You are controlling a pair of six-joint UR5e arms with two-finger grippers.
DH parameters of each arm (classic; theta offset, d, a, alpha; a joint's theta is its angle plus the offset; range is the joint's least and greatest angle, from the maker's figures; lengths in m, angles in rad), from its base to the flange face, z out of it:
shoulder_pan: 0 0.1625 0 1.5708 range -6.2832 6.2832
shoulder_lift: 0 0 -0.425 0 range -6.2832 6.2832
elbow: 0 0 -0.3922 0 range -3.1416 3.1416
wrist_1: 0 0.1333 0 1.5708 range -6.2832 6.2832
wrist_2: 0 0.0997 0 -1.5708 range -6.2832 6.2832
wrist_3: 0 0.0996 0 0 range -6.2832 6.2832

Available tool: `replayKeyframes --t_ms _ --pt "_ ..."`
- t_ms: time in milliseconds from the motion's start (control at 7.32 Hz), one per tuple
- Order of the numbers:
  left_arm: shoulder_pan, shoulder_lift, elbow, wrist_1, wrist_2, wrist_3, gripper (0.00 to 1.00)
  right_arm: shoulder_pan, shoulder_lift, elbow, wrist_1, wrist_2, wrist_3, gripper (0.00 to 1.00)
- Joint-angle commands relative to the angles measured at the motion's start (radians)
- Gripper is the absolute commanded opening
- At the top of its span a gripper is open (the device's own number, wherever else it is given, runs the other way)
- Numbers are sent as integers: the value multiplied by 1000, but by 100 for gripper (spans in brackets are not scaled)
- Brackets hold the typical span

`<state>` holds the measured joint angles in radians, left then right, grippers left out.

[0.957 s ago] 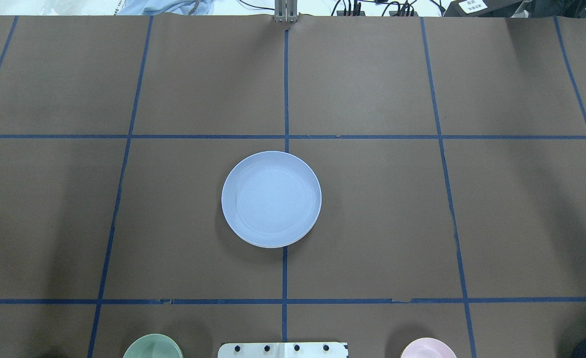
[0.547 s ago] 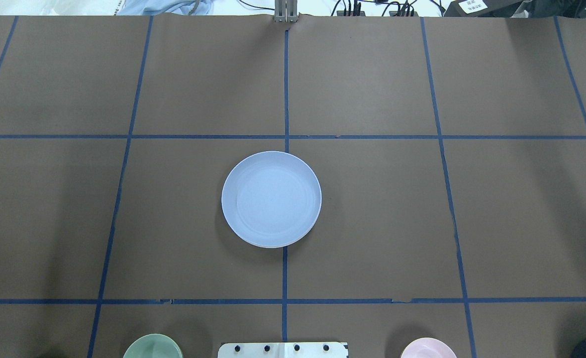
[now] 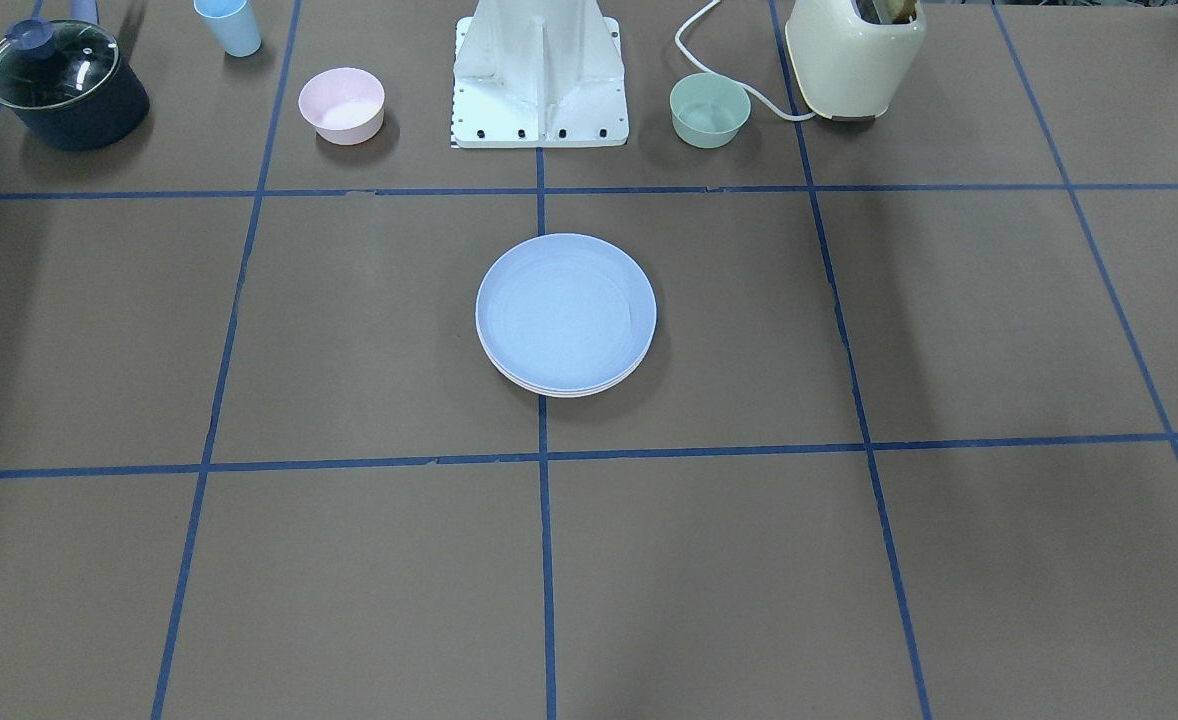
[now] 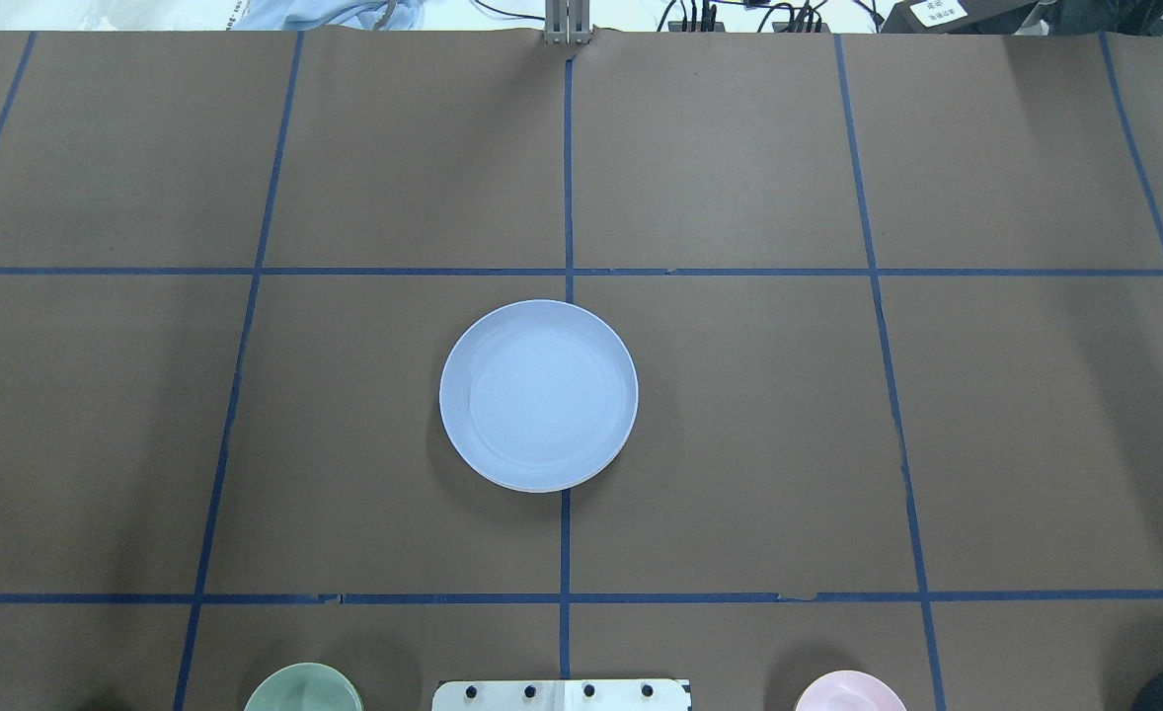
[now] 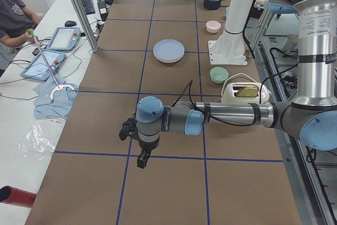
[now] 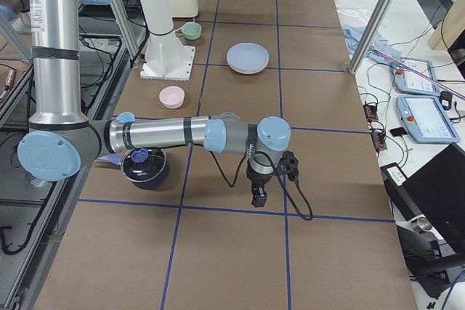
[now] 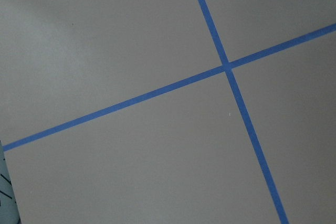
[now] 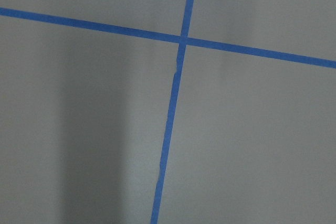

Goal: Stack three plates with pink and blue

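three plates point(image 3: 566, 315) are stacked mid-table, sitting across the centre tape line point(image 4: 566, 148). blue plate point(image 4: 538, 395) is on top, face up. two pale rims point(image 3: 561, 391) show under its edge in the front view; cannot tell which is pink and which is cream. the stack is square, with only a slight offset.

everything else sits in the row along the robot-side edge, one grid row away from the stack:
- pink bowl point(image 3: 341, 105) and green bowl point(image 3: 710, 110), either side of the base mount point(image 3: 539, 70), both open side up
- pot point(image 3: 64, 85) with its glass lid on, contents not readable
- light blue cup point(image 3: 229, 25), upright, just beside the pot
- toaster point(image 3: 854, 55), with something brown in the slot and its cord running toward the base

both arms reach out over the table ends, well apart from the stack.
- left gripper point(image 5: 141, 159) points down near a tape crossing.
- right gripper point(image 6: 257, 197) points down just above a tape line. its forearm passes over the pot.

both grippers show only in the side views. the wrist cams see just the brown table point(image 7: 131, 35) and tape, no fingers. so i cannot tell how far open either one is, but neither holds anything.
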<state>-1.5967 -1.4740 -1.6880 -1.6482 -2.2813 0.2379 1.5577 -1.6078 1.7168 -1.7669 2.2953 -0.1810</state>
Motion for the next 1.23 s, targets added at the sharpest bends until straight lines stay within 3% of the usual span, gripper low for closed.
replayKeyframes --t_ms 0,820,1093 --pt "1 0 2 21 -52 -28 100 47 -23 -6 0 3 3 100" --pt "1 0 2 18 -47 -28 100 91 -49 -5 1 4 3 100" --pt "1 0 2 18 -46 -28 100 96 -63 -14 50 4 11 100"
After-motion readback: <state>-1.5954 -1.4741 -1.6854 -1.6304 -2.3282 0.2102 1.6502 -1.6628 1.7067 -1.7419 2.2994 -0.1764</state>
